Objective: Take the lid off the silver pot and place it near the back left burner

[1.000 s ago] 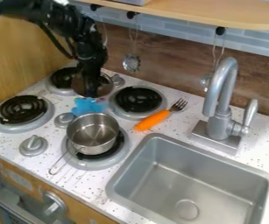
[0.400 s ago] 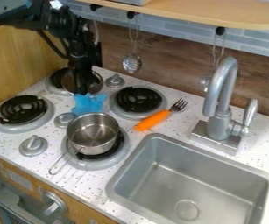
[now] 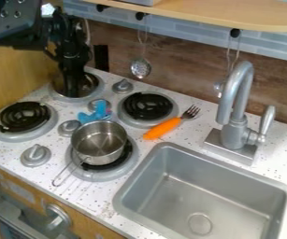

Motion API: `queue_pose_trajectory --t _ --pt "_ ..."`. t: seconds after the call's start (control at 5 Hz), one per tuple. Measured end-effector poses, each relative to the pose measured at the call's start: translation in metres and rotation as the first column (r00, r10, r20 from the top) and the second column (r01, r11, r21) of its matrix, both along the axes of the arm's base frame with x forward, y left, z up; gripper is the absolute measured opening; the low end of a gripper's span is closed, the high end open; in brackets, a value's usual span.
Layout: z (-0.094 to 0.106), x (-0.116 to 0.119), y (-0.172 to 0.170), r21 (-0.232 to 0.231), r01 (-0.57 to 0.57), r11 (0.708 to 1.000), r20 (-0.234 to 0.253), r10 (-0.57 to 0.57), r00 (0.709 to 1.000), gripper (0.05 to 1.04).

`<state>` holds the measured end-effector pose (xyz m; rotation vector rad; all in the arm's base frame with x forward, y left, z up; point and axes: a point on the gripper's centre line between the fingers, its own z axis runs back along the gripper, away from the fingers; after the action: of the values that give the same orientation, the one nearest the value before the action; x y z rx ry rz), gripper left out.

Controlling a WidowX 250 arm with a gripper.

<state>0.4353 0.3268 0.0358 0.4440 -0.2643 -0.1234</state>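
Observation:
The gripper (image 3: 75, 93) hangs over the back left burner, at the upper left of the view. It is shut on a round, shiny metal lid-like piece (image 3: 92, 84), which lies over that burner; where the fingers meet it is hidden. A small blue toy (image 3: 96, 113) with a pink spot lies in front and to the right, touching or close behind a metal saucepan (image 3: 99, 141). The saucepan stands upright on the front right burner (image 3: 124, 165), its wire handle towards the counter's front edge.
An orange-handled fork (image 3: 164, 127) lies right of the back right burner (image 3: 147, 106). Beyond it are the sink (image 3: 202, 186) and tall faucet (image 3: 234, 107). Stove knobs (image 3: 36, 155) stand between burners. A strainer (image 3: 140, 68) hangs at the back wall under the shelf (image 3: 233, 16).
The gripper has moved left, and the round metal piece has shifted left with it, over the back left burner. A knob behind the blue toy has come into sight. The saucepan and fork have not moved.

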Motion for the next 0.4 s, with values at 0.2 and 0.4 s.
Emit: queue_pose_trajectory --t 0.2,0.4 --pt "-0.003 -0.003 0.004 -0.016 -0.011 1.000 -0.007 0.011 1.000 0.306" --pt "-0.020 -0.003 -0.003 -0.074 0.023 0.997 -0.025 -0.025 0.999 0.306"
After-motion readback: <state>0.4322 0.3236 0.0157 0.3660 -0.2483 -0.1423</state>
